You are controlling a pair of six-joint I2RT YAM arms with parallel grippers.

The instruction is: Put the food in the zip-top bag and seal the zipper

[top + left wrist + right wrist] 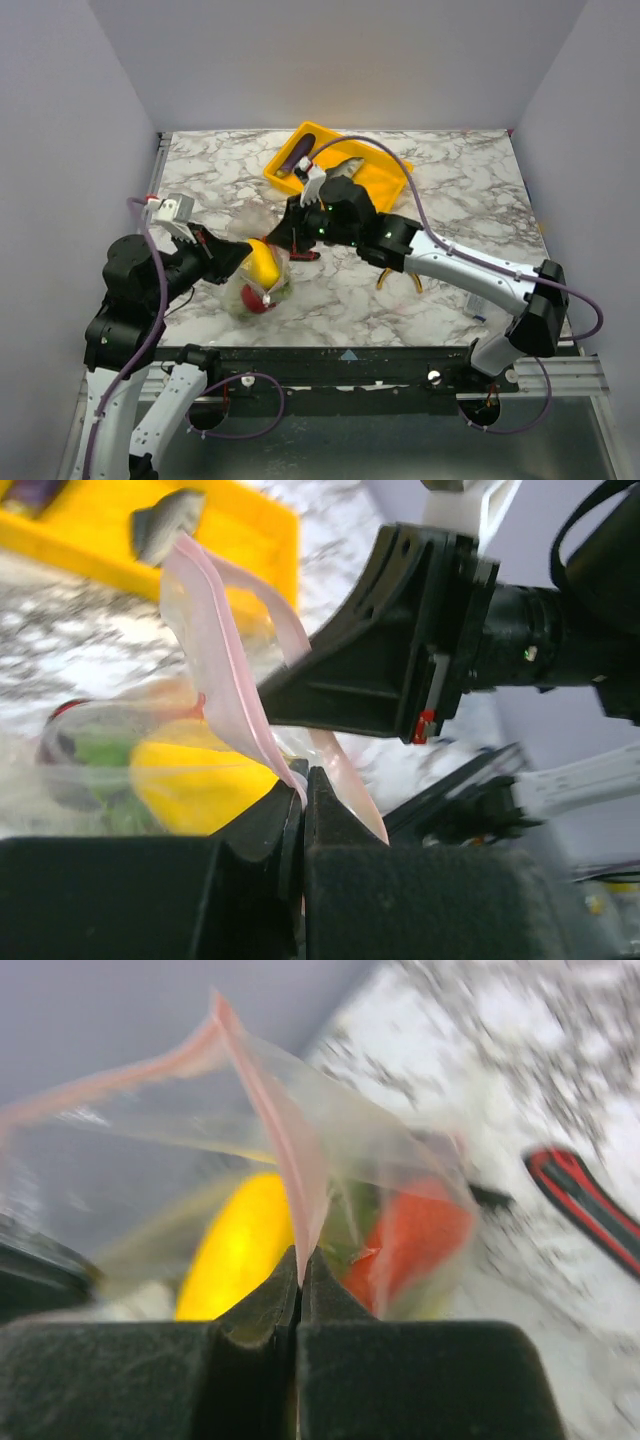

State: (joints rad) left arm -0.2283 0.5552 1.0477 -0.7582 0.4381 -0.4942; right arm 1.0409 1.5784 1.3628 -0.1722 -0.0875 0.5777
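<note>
So I had the left gripper and right gripper each pinched shut on the bag's zipper, mouth held up so the squash could not spill.

A marble-patterned tabletop, white with grey veining, is filling the middle of the top view. Three plain, pale grey walls are enclosing it. The back wall is standing along the far edge. The left wall and the right wall are running down both sides. A black strip is lining the near edge, and a metal rail is lying beside it. Below, a dull grey-green lower surface is showing. Even, diffuse light is casting only soft shadows.
</note>
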